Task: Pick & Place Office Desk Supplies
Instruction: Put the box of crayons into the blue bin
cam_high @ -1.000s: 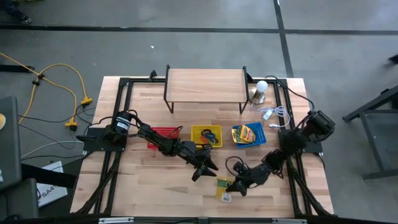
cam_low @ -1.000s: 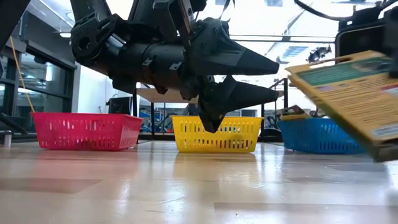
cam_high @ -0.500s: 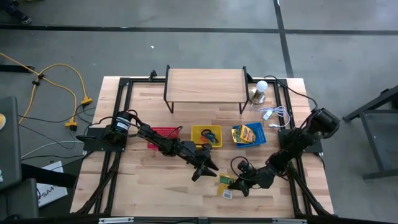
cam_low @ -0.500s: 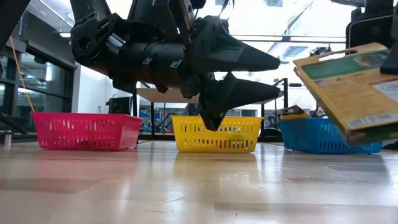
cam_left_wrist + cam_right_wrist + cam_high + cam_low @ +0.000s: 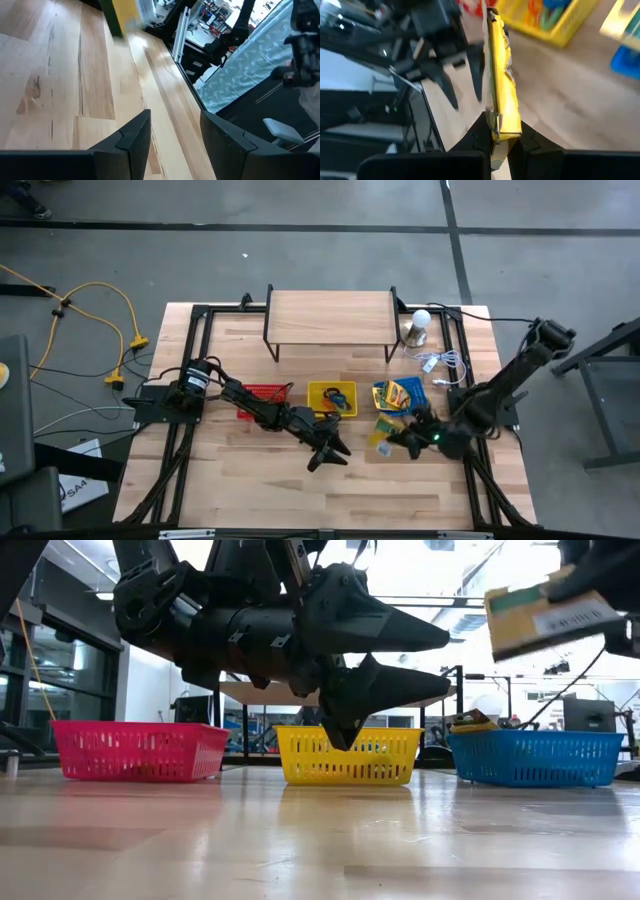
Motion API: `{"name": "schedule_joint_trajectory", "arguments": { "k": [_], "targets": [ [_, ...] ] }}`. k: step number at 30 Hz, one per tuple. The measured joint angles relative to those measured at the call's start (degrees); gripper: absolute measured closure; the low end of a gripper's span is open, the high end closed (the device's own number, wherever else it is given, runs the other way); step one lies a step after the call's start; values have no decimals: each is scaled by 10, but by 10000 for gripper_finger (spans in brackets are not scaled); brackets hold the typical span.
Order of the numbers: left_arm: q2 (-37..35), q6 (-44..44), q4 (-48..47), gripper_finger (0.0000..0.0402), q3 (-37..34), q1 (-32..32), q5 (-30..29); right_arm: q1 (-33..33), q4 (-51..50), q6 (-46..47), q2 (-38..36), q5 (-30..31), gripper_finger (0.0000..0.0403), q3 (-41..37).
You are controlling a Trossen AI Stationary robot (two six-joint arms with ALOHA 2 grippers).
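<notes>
Right gripper (image 5: 395, 441): its two dark fingers were pinched tight on a flat yellow-and-green crayon box (image 5: 383, 437), held clear of the light wooden table (image 5: 260, 480).
Crayon box and hand: in the right wrist view the box (image 5: 501, 90) stood edge-on straight out from between the fingertips (image 5: 481, 131), its near end clamped between them.
Crayon box and baskets: from above it hung just in front of the blue plastic basket (image 5: 381, 409), which already held more crayon boxes; in the low view it (image 5: 545, 613) rode high above that basket (image 5: 535, 757).
Left gripper (image 5: 330, 452): partly open and holding nothing, it hovered off the table in front of the yellow plastic basket (image 5: 316, 409); the low view showed its jaws (image 5: 400, 660) partly apart.
Gap between the grippers: the box lay a short way to the side of the left fingers, not touching them.
Red plastic basket (image 5: 262, 390): partly under the left arm.
</notes>
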Motion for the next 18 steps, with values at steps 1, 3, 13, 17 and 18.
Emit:
{"name": "schedule_joint_trajectory", "arguments": {
  "k": [1,3,13,17,18],
  "targets": [
    [0,0,0,236,0,0,0,0,-12,-5,-17,11,387,0],
    [0,0,0,236,0,0,0,0,-35,-17,-48,34,387,0],
    [0,0,0,236,0,0,1,-13,-139,-55,-107,127,387,0],
    [0,0,0,236,0,0,1,-47,-172,-94,-106,107,388,26],
    [0,0,0,236,0,0,1,-58,-186,-105,-106,99,388,40]
  ]
}}
